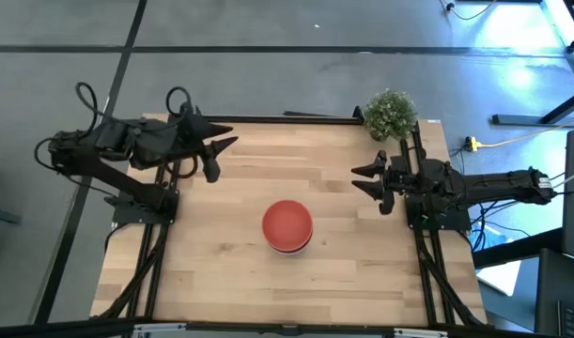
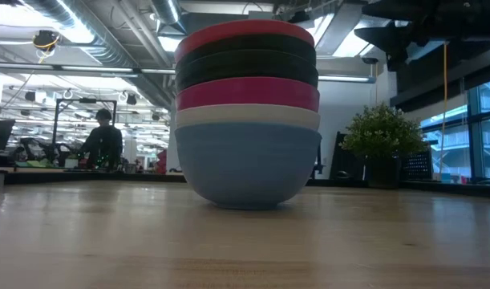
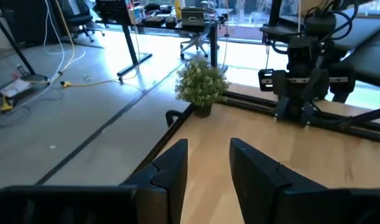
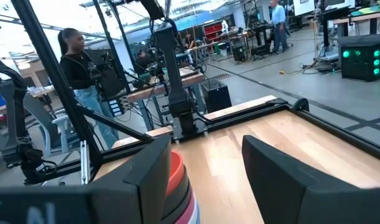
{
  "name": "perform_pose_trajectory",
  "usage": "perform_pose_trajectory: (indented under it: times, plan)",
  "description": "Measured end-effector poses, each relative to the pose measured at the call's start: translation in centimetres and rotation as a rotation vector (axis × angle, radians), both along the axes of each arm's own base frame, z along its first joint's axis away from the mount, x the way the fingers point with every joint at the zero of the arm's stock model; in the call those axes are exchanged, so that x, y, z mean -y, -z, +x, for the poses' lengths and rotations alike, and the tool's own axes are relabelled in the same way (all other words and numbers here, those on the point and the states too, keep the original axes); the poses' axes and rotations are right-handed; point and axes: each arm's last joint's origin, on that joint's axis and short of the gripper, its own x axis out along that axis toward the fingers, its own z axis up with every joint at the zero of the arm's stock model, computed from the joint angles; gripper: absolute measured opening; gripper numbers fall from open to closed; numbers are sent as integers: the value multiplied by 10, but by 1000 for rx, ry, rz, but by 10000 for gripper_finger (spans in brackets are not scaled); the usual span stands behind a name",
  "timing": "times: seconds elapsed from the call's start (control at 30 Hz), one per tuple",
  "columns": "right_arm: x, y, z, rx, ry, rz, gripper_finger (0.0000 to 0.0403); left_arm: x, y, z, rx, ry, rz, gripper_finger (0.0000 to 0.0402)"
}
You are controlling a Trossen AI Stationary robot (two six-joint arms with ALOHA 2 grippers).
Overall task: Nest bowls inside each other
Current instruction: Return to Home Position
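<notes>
The bowls stand as one nested stack (image 1: 287,226) in the middle of the table. In the low view the stack (image 2: 247,120) shows blue at the bottom on the wood, then white, magenta-pink, two black, and red on top. My left gripper (image 1: 223,143) hovers open near the table's far left, away from the stack. My right gripper (image 1: 364,178) hovers open at the table's right side, also apart from the stack. The right wrist view catches the stack's edge (image 4: 180,186) beside one finger. The left wrist view shows my left gripper (image 3: 208,163) over bare wood.
A small green potted plant (image 1: 390,115) stands at the table's far right corner, close to my right arm. Bare wood (image 1: 221,272) lies around the stack. People (image 4: 78,62) and desks show in the room beyond the table.
</notes>
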Motion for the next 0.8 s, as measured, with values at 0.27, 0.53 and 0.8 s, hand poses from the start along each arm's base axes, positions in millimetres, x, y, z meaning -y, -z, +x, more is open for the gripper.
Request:
perform_pose_trajectory:
  times: [0.27, 0.53, 0.8]
  plan:
    - [5, 1, 0, -6, 30, 0, 200, -2, 58, -14, 79, -11, -66, 114]
    - [8, 1, 0, -11, 53, -2, 200, -4, 111, -29, 146, 11, -85, 114]
    - [16, 6, 0, -60, 111, -20, 200, -9, 153, -49, 228, -7, -91, 114]
